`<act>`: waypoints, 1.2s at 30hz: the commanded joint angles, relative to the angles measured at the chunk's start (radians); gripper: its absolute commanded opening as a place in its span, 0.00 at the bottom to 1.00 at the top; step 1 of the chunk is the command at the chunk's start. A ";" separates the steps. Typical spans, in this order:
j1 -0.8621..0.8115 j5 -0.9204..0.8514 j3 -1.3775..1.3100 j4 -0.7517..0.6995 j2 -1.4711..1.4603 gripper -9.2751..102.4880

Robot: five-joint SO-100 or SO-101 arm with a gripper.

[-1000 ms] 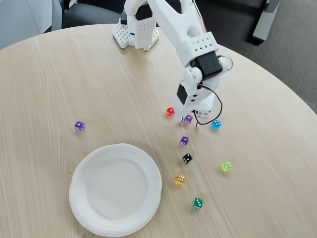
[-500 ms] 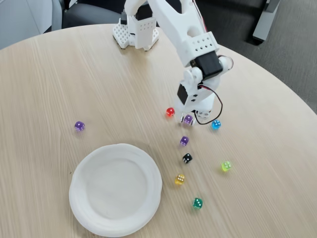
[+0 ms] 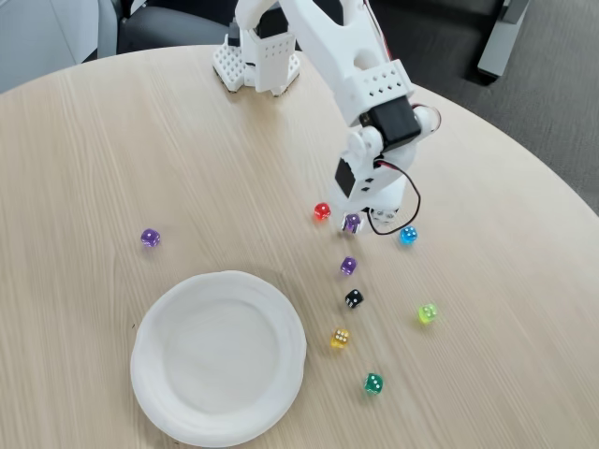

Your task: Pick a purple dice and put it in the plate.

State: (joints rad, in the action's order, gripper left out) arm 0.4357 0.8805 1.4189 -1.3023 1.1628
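Observation:
Three purple dice show in the fixed view. One purple die (image 3: 352,223) sits between the fingertips of my white gripper (image 3: 357,222), which comes down from above and looks shut on it at table level. A second purple die (image 3: 348,266) lies just below it, and a third (image 3: 151,238) lies far to the left. The white paper plate (image 3: 154,313) rests near the front edge, left of the gripper, with nothing in it.
Around the gripper lie a red die (image 3: 322,211) and a blue die (image 3: 408,235). Further forward are a black die (image 3: 354,298), a yellow die (image 3: 341,338), a light green die (image 3: 428,313) and a green die (image 3: 373,383). The arm's base (image 3: 257,56) stands at the back.
The gripper's fingers have closed in on the purple die, which has shifted slightly up and left. The finger tip seen to its right earlier has drawn in.

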 commanded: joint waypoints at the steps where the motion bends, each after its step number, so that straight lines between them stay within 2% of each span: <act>1: -0.006 -0.006 -0.026 -0.006 0.008 0.16; 7: -0.009 -0.011 -0.026 -0.006 0.008 0.19; 22: 0.006 -0.041 -0.026 -0.008 0.009 0.20; 36: 0.000 -0.273 -0.026 -0.011 0.008 0.20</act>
State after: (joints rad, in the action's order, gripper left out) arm 0.4433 0.6335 1.4189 -1.3085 1.1628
